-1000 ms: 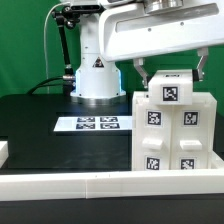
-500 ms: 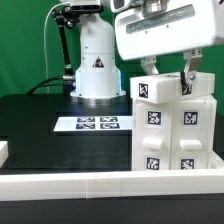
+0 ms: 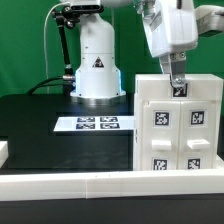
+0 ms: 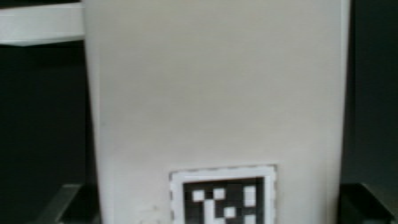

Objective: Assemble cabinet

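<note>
The cabinet (image 3: 180, 130), a large white box with black-and-white tags on its front face, stands upright at the exterior view's right. My gripper (image 3: 176, 80) comes down from above onto a separate white block on top of the cabinet and is shut on it, next to a small tag. In the wrist view the block's white surface (image 4: 214, 90) fills the middle of the picture, with one tag (image 4: 222, 198) on it. My gripper (image 4: 214, 208) has dark fingers (image 4: 64, 205) that press on either side of the block.
The marker board (image 3: 97, 124) lies flat on the black table, left of the cabinet. The robot base (image 3: 97, 70) stands behind it. A white rail (image 3: 80, 183) runs along the front edge. A small white piece (image 3: 3, 152) sits at the far left.
The gripper has turned about its vertical axis, but the cabinet has not turned with it. The cabinet's front still faces the exterior camera squarely.
</note>
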